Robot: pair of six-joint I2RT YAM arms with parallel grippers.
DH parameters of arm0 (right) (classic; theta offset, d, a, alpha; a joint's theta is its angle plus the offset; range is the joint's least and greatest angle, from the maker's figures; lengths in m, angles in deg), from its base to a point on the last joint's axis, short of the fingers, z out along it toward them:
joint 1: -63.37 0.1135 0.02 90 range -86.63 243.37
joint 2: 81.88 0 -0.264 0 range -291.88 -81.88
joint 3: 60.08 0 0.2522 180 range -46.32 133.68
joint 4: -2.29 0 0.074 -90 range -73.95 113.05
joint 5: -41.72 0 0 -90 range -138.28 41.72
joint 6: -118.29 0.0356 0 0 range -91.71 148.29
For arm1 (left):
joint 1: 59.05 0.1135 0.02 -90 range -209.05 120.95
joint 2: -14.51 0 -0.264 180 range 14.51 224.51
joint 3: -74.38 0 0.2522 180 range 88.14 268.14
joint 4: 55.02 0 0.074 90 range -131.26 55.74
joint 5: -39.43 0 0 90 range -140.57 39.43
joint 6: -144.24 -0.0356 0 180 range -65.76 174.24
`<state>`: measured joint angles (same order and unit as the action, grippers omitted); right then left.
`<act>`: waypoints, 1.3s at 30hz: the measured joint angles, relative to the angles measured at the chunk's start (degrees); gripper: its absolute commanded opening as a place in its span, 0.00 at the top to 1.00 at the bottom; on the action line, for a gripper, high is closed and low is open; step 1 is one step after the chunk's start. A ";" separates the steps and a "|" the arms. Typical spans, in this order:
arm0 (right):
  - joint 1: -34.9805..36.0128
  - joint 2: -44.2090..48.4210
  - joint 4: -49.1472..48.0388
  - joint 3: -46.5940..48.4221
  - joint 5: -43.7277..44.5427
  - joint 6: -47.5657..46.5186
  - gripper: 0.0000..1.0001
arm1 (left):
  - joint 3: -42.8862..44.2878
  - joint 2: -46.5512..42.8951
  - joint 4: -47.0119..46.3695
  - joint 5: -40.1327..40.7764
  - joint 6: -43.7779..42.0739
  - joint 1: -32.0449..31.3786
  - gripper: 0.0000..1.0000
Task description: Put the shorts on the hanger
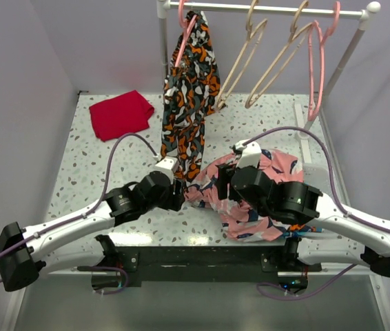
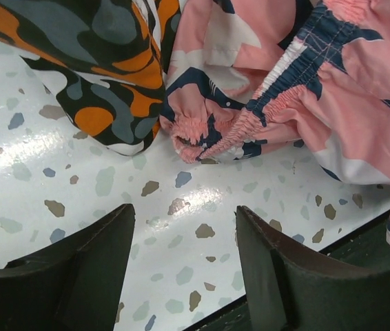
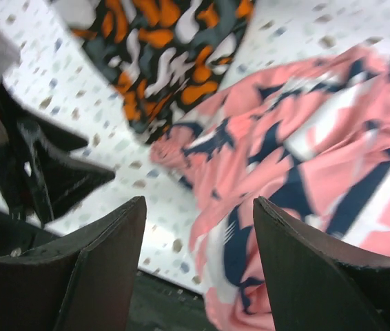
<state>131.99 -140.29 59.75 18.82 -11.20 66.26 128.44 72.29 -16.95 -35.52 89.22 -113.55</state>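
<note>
Speckled surface (image 1: 78, 165) with a rail (image 1: 271, 8) along its far edge. The rail carries an orange-black-white garment (image 1: 191, 89), two cream hangers (image 1: 240, 65) and a pink hanger (image 1: 317, 69), all tilted toward the near-left. The shorts (image 1: 281, 164) lie crumpled by the near edge, right of centre. Their long axis runs roughly left to right, with the gathered waistband (image 2: 250, 121) at the left end, just beside the garment's hem. A red cloth (image 1: 120, 114) lies toward the far-left corner. Left end effector (image 2: 185, 214): fingers apart, nothing between them, just short of the waistband. Right end effector (image 3: 198, 203): fingers apart, above the shorts.
</note>
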 measured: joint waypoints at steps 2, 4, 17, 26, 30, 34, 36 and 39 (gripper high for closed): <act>-3.21 -1.79 1.49 3.21 1.01 -2.05 0.34 | -1.14 1.03 -1.70 0.15 1.27 0.00 0.36; -8.04 -4.33 1.66 5.29 0.87 -4.15 0.27 | -2.16 1.51 -2.80 0.17 2.08 0.00 0.36; -15.02 -19.34 5.16 7.34 -0.68 -10.51 0.92 | -3.43 3.58 -6.93 0.44 3.91 1.31 0.29; -14.99 1.51 5.68 2.84 -12.72 -10.78 0.43 | -2.99 7.43 -9.27 -2.78 3.17 5.09 0.28; -15.02 1.53 8.31 4.02 -8.55 -9.44 0.16 | -1.33 9.77 -10.34 -4.48 2.84 5.51 0.28; -15.96 -7.61 9.68 7.56 -4.11 -9.60 0.14 | -0.96 10.08 -11.39 -5.62 2.71 5.60 0.28; -16.74 -13.94 9.33 8.87 -3.04 -9.73 0.15 | -0.90 10.05 -11.41 -5.77 2.67 5.62 0.28; -17.79 -19.93 9.27 8.52 -2.23 -9.99 0.35 | -0.90 9.84 -11.41 -5.92 2.40 5.62 0.28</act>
<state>114.20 -160.22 69.02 27.35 -13.43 56.27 127.54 82.13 -28.36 -41.44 91.62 -107.93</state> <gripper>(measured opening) 0.813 0.714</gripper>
